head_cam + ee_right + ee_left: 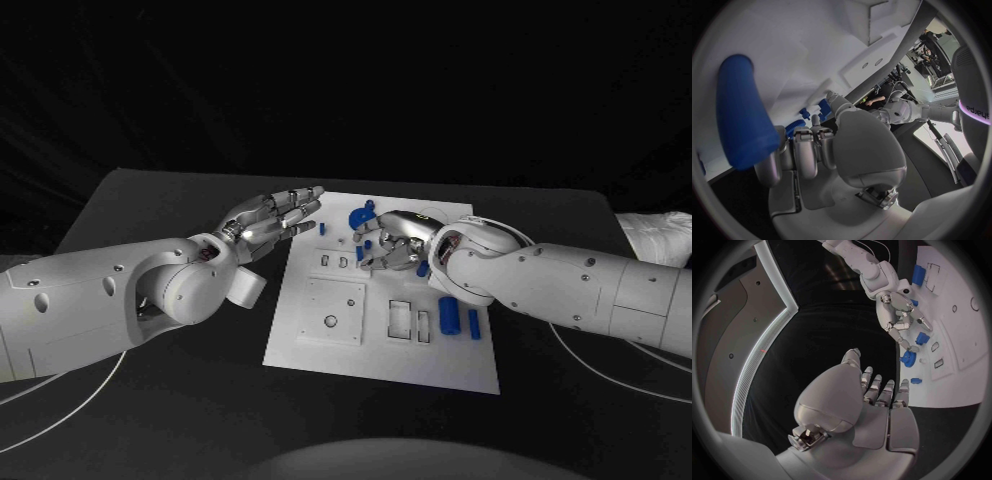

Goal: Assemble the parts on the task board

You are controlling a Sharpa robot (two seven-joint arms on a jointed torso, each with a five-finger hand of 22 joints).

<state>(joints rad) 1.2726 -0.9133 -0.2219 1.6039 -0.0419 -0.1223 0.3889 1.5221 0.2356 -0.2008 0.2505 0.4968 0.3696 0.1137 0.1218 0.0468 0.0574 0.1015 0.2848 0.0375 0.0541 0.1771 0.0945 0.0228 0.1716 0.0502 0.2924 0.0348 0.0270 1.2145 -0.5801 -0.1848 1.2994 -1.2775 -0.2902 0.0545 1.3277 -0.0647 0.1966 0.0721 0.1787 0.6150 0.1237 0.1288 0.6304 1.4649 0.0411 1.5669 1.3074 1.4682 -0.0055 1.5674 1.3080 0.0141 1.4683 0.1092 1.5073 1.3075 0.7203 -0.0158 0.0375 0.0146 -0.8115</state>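
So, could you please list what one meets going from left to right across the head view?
Left arm → left hand → task board → right hand → right arm.

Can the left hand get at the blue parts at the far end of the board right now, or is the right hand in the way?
Probably not cleanly. The left hand is open at the task board's far left edge, but the right hand hangs over those blue parts.
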